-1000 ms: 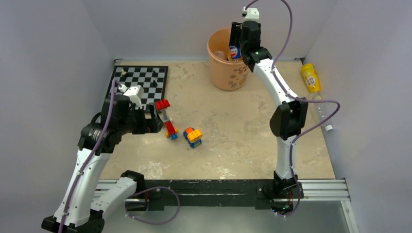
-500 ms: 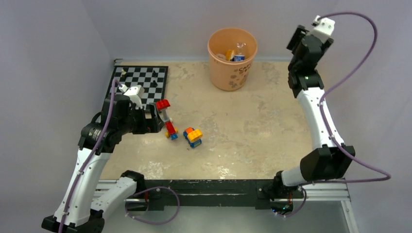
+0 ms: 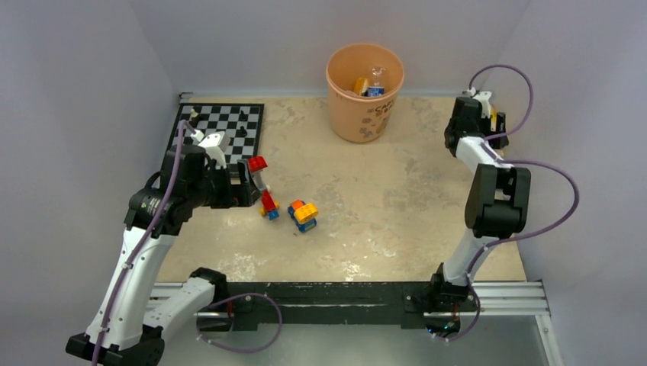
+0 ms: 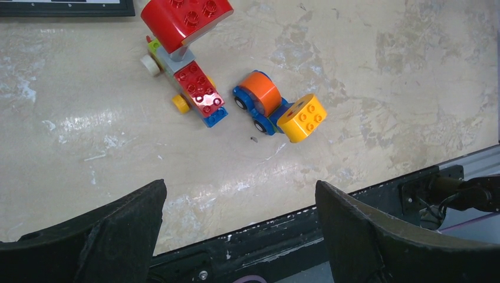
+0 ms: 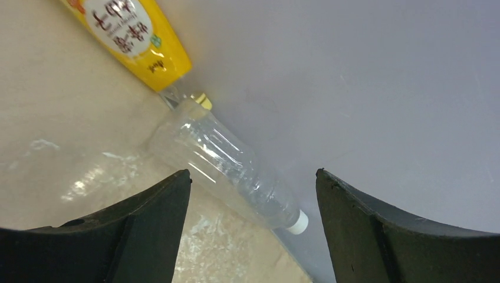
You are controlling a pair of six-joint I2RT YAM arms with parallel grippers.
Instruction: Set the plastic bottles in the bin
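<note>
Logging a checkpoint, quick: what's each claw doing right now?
Left claw: open, holding nothing.
Right claw: open, empty, pointed at the clear bottle.

1. The yellow bottle [image 5: 127, 35], lying at the right edge of the table against the wall, has a white patch with dark red characters, possibly East Asian script; seen askew, they cannot be read
2. The bin [image 3: 358, 122], at the far edge of the table, bears faint brownish printing on its side, too small to read
3. A small bottle [image 3: 374, 91] inside the bin shows a blue and white label, illegible
</note>
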